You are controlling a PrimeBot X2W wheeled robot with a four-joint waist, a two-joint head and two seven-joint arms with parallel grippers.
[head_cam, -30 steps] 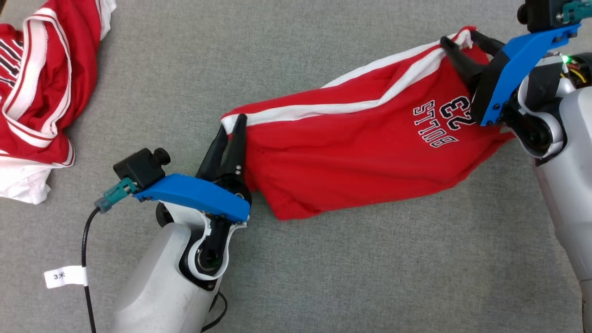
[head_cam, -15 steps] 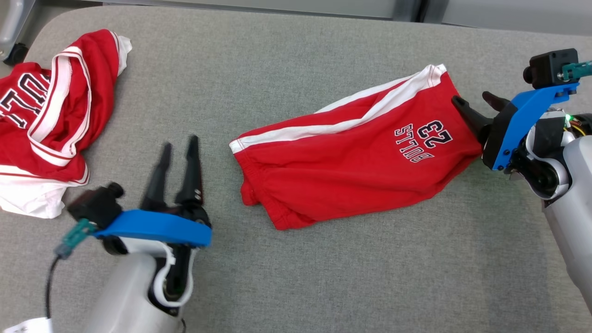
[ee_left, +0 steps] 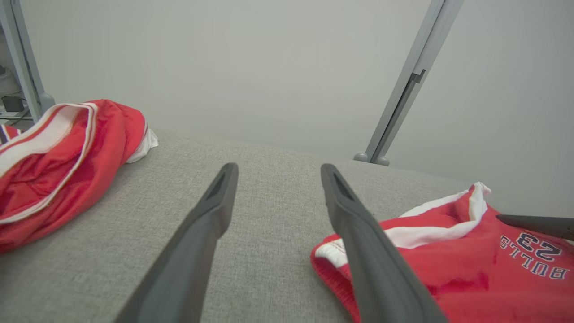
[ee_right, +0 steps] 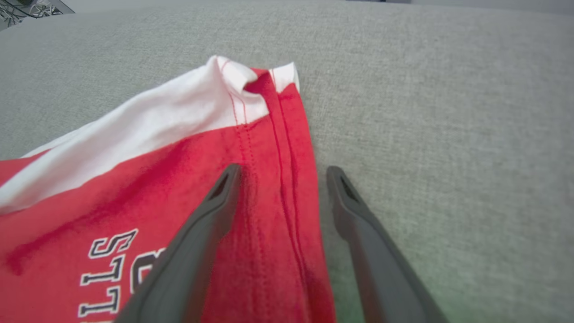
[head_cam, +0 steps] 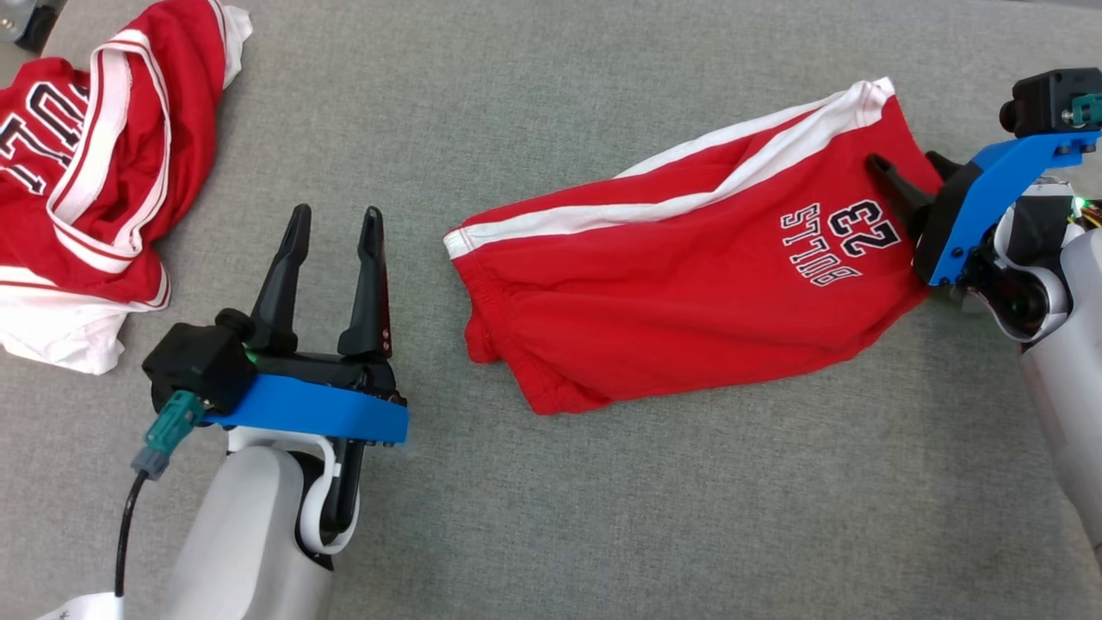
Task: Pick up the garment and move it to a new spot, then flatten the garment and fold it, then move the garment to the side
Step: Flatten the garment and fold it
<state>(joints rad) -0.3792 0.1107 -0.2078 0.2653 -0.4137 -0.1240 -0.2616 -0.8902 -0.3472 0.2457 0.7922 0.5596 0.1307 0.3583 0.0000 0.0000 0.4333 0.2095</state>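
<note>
The shorts (head_cam: pixel 671 293) lie right of the open, empty left end effector (head_cam: pixel 337 213); the open right end effector (head_cam: pixel 904 159) straddles their hem. Flattening seems next: grip 2 corners, pull.

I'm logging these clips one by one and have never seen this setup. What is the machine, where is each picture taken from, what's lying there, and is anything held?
It is a two-armed robot; each arm ends in a gripper with two long dark fingers. The overhead picture comes from its head camera, looking down. The other two come from cameras on its wrists, looking along the fingers. On the grey fabric surface lie red Bulls shorts with a white side stripe and, far to the left, a crumpled red and white jersey. The left gripper is open over bare surface beside the shorts. The right gripper is open too, its fingers astride the shorts' edge. Nothing is held.
</note>
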